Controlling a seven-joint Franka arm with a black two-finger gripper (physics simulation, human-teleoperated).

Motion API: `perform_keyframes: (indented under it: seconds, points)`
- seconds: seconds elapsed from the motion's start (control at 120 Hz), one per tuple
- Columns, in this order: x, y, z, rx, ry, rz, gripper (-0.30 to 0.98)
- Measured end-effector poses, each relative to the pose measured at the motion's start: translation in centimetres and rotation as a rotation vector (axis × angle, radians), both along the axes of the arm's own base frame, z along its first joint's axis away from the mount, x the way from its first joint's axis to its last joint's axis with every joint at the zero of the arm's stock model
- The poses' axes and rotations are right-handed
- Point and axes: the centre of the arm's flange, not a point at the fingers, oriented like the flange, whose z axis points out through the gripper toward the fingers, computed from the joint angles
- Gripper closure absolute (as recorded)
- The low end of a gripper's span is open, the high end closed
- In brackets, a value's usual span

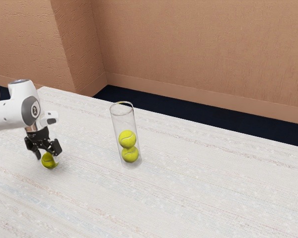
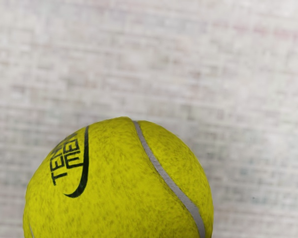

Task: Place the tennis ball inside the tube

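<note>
The ball [image 1: 49, 160] is lying almost directly under the gripper [image 1: 48, 152], low between its spread fingers and apparently resting on the surface [image 1: 188, 198]. The gripper is standing open, its fingertips reaching down near the ball's upper sides, so the coming move is probably calling for a short descent and then a squeeze rather than a reach sideways. The tube [image 1: 114, 125] is standing upright, well apart toward the exterior view's right, its long axis running up from the surface and its mouth facing upward; two balls [image 1: 128, 146] are sitting stacked in its lower part.

In the wrist view the lower edge is cutting off part of the ball. The far fingertip is partly blending with the ball's outline, and any light touch is staying hard to make out.
</note>
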Motion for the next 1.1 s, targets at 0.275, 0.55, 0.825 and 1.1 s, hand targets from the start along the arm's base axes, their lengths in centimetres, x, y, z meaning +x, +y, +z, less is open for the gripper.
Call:
perform_keyframes:
  seconds: [0.275,0.55,0.825,1.1]
  points:
    - [0.8,0.7,-1.4,0.009,0.002,-0.039,0.00]
    - [1.2,0.5,-2.1,0.006,0.003,-0.074,0.15]
    - [2.2,0.4,-1.1,0.018,-0.022,-0.109,0.31]
    - [5.0,-0.9,6.6,0.074,-0.156,-0.172,0.47]
